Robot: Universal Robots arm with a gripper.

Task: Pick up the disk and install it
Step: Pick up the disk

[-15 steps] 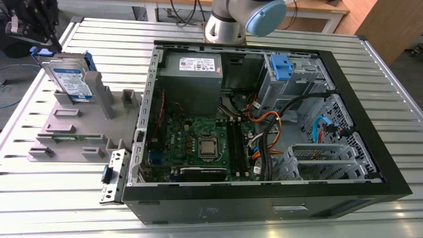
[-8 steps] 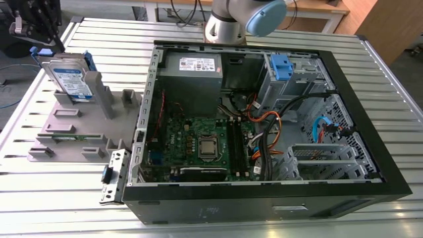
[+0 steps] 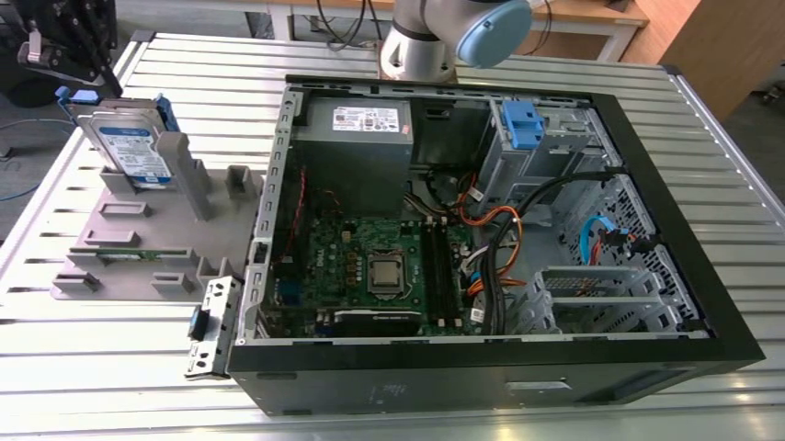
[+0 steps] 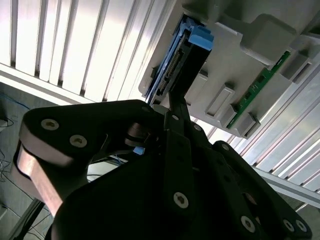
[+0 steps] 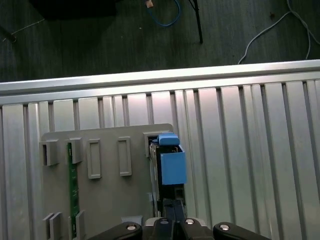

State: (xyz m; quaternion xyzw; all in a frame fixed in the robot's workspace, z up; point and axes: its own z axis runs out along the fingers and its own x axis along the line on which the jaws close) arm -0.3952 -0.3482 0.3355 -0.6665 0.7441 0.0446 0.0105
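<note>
Ribbed aluminium table [image 3: 736, 184]: bearing open computer case [image 3: 491, 386] and, at the exterior view's left, grey fixture tray [image 3: 135, 239]. Disk [image 3: 132, 152]: standing upright in tray's far slot, blue carrier frame showing. Gripper [image 5: 172, 205]: hanging just above middle of disk's top edge, fingers [image 4: 177, 107] pressing together.

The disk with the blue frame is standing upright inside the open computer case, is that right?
Not quite. The disk does stand upright, but it is in the grey holder on the table, beside the open computer case, not inside it. The exterior view shows this, with the holder on the exterior view's left.
</note>
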